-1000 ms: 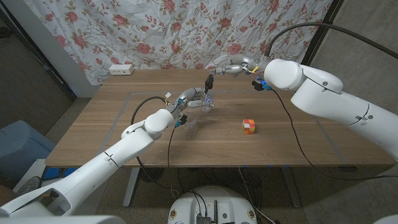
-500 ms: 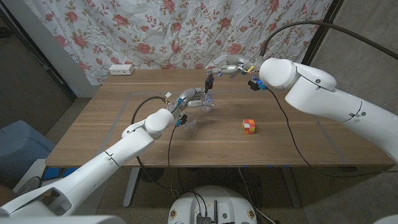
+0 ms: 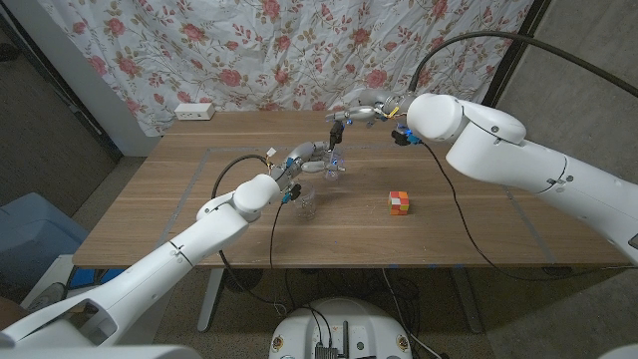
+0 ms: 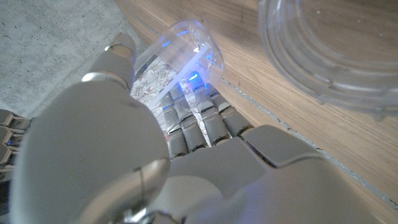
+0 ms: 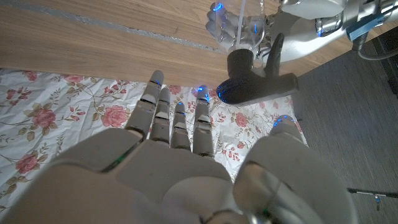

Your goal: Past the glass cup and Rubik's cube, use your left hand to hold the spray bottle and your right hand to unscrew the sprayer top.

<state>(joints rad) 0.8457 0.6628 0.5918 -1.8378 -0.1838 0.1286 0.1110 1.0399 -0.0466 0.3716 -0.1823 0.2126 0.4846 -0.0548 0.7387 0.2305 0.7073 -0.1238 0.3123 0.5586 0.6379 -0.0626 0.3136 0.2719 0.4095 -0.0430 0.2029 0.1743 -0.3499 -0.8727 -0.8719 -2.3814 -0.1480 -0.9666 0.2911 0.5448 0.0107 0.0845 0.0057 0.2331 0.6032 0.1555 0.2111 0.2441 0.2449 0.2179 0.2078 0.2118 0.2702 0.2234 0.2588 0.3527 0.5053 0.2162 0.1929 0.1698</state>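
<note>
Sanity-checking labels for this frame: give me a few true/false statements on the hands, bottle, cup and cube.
1. The left hand grips the clear spray bottle. True.
2. The right hand holds the black sprayer top. False: its fingers are spread near the sprayer top, not closed on it.
3. The Rubik's cube sits on the table, apart from both hands. True.
4. The glass cup lies tipped on its side. False: it stands upright, nearer the robot than the bottle.
5. The sprayer top is already off and lying on the table. False: it is above the bottle, its tube reaching down into it.
</note>
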